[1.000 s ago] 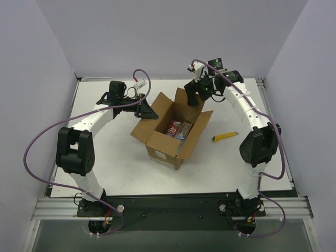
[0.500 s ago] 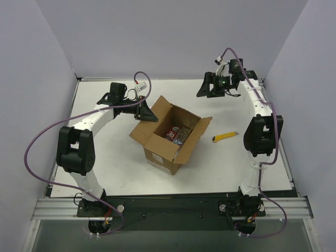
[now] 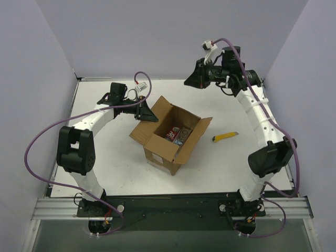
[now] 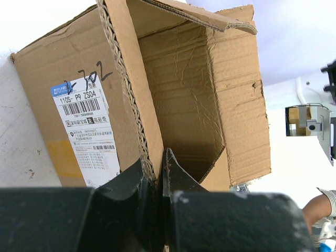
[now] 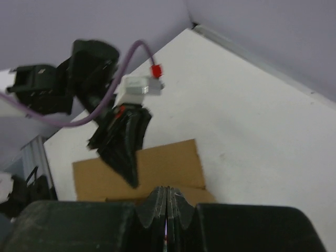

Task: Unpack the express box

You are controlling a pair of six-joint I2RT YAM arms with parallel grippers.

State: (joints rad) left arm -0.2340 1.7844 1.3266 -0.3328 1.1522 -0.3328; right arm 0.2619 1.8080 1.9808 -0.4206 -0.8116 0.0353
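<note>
Standing open on the bench, the box has its left wall clamped by the left hand. Beyond the box, raised, the right hand is pressed together, empty.

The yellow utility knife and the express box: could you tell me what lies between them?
Nothing; the top view shows only bare white tabletop between the express box and the utility knife.
</note>
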